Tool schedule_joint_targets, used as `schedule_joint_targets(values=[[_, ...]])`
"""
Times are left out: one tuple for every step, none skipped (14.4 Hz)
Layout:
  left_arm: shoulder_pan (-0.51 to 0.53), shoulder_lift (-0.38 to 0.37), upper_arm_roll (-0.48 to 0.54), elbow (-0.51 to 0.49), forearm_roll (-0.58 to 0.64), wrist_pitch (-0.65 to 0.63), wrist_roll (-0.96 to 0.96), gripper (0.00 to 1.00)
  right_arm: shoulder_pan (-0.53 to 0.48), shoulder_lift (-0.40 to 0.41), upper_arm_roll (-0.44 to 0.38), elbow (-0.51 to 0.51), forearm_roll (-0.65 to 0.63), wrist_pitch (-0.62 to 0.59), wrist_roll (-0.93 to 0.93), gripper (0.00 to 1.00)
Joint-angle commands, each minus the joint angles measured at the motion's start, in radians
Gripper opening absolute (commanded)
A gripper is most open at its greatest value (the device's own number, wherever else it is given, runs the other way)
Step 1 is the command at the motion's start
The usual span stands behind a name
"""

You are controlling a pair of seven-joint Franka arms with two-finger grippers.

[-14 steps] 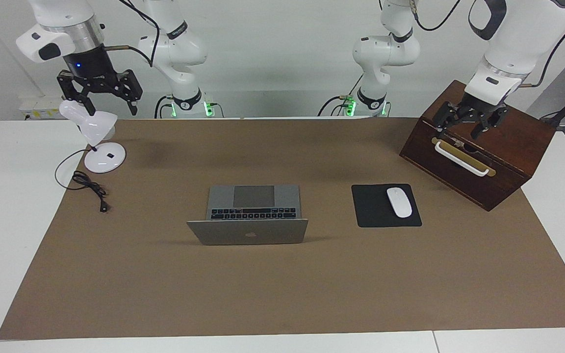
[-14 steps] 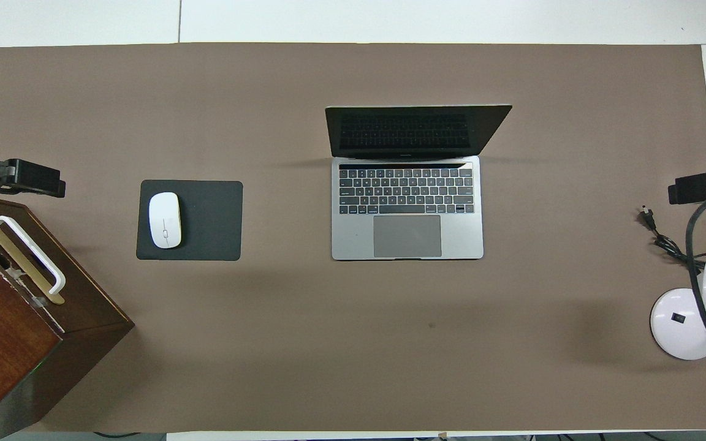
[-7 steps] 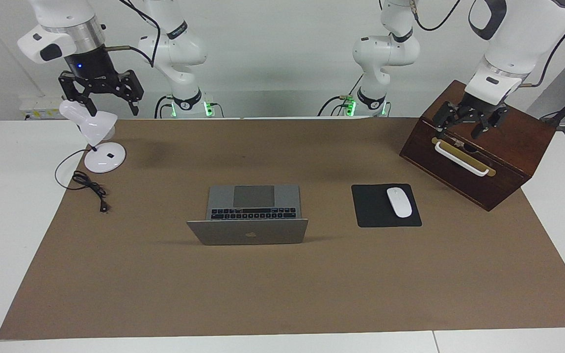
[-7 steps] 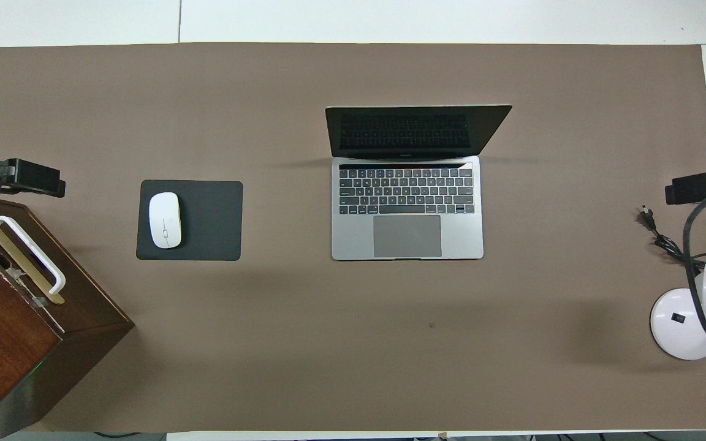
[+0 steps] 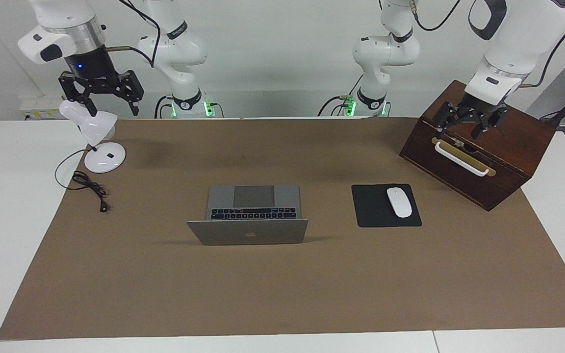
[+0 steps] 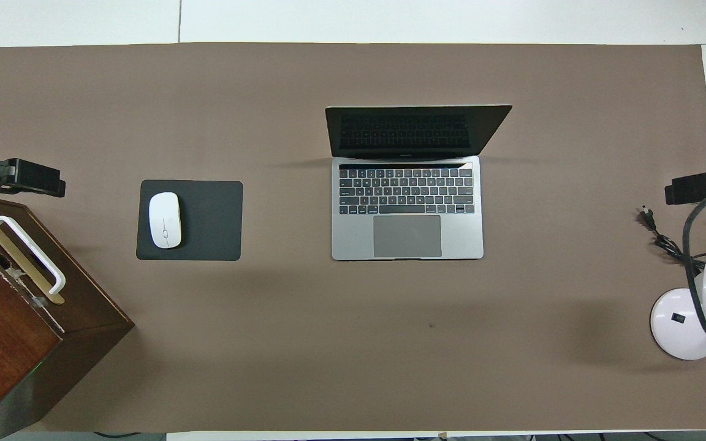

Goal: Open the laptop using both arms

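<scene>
The silver-grey laptop (image 5: pixel 248 231) stands open in the middle of the brown mat, its lid raised and its apple logo turned away from the robots. Its keyboard and trackpad show in the overhead view (image 6: pixel 407 208). My right gripper (image 5: pixel 111 107) is open and empty, up in the air over the white desk lamp, well away from the laptop. My left gripper (image 5: pixel 460 130) is open and empty, over the top of the wooden box. Neither gripper touches the laptop.
A white desk lamp (image 5: pixel 97 142) with a black cable (image 5: pixel 89 189) stands at the right arm's end. A wooden box (image 5: pixel 478 147) with a white handle stands at the left arm's end. A white mouse (image 5: pixel 399 202) lies on a black mouse pad (image 5: pixel 373 208) beside the laptop.
Almost nothing. The right gripper has shifted very slightly over the lamp. The laptop and the left gripper stay as they were.
</scene>
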State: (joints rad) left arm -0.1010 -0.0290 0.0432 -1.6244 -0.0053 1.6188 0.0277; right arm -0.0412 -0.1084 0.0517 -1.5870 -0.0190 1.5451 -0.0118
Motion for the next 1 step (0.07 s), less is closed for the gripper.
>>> schedule_joint_targets(values=[[0.0, 0.018, 0.0, 0.034, -0.001, -0.01, -0.009, 1.0, -0.002, -0.001, -0.004, -0.007, 0.021, 0.016, -0.03, 1.0]])
